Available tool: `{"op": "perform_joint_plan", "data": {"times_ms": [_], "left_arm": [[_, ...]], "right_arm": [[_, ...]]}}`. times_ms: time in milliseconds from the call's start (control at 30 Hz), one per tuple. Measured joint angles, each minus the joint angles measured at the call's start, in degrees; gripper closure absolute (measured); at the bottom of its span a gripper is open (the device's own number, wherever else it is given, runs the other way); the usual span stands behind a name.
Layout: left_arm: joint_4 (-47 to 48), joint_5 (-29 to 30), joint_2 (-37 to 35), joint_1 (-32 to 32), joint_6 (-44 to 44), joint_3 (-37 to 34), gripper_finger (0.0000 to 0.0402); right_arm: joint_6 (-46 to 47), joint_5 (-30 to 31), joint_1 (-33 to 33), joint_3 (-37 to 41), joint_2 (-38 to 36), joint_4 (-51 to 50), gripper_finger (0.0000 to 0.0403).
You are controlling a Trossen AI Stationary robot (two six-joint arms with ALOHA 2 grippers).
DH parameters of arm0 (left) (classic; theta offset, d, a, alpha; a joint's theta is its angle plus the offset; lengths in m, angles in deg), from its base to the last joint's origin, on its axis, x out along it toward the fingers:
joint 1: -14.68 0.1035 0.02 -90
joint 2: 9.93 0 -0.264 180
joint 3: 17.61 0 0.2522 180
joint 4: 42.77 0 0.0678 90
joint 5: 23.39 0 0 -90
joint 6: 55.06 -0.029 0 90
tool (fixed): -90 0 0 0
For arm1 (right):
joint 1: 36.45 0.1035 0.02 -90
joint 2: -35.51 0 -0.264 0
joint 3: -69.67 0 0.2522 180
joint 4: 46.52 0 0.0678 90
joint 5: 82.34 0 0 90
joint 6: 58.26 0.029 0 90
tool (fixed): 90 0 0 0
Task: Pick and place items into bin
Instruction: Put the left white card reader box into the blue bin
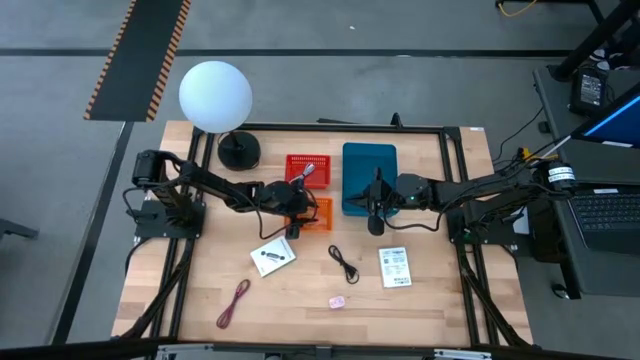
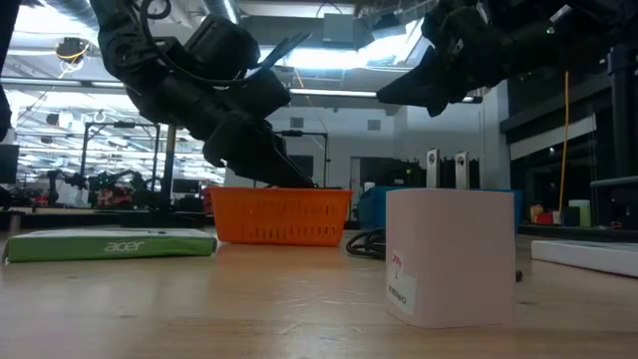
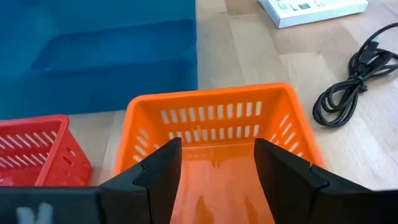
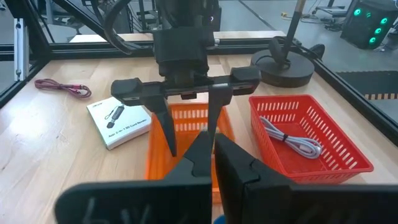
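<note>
A: Where do the loose items lie, and how do they run?
B: On the wooden table [image 1: 200,290]'s near half. The black coiled cord [image 1: 345,263] runs near-to-far at centre; the dark-red cord [image 1: 233,303] slants at near left. One white printed packet [image 1: 272,256] sits left of centre, tilted; the other white printed packet [image 1: 395,266] lies to the right, long axis near-to-far.

A: And the fingers?
B: The left gripper [image 4: 189,134] hangs over the orange plastic basket [image 3: 214,155], fingers spread, holding nothing. The right gripper [image 4: 213,158] is closed, empty.

text: "acer" | on: green-edged flat packet [image 2: 112,245] lying on table | other print: too small to read
</note>
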Motion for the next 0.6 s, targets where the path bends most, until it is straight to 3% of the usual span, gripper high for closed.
{"op": "perform_joint_plan", "data": {"times_ms": [333,600], "left_arm": [[-5.5,-4.2,-1.1,-0.1,-0.4,0.0,0.0216],[-2.1,-3.6,-6.9,-2.3,-1.9,0.0,0.0226]], "right_arm": [[0.0,0.0,0.0,0.0,0.0,-0.1,0.0398],[0.0,0.0,0.0,0.0,0.0,-0.3,0.0398]]}}
